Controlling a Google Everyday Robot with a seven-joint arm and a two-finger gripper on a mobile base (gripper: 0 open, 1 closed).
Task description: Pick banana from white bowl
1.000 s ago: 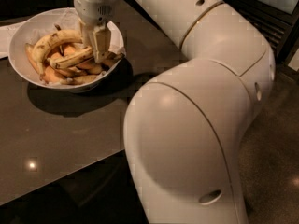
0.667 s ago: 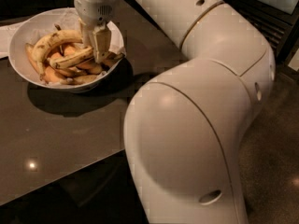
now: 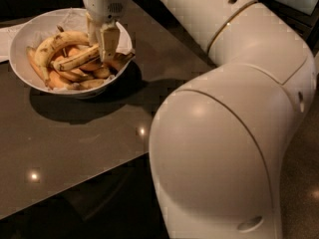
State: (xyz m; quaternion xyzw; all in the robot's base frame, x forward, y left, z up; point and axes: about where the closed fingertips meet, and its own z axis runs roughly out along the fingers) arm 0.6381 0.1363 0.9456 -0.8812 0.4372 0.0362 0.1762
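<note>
While the gripper point(image 3: 101, 50) sat inside the white bowl point(image 3: 21, 46), fingers point(image 3: 109, 40) looked clamped on a banana point(image 3: 75, 60) near the bowl's rim, more bananas point(image 3: 50, 46) piled underneath

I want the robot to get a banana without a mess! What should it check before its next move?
1. Pincer is down inside the white bowl: ok.
2. Pincer is right at one banana: ok.
3. Grip is tight on that banana: cannot tell.
4. Banana is free of the other bananas: not ok, they lie piled together.
5. Bowl sits flat on the table: ok.
</note>
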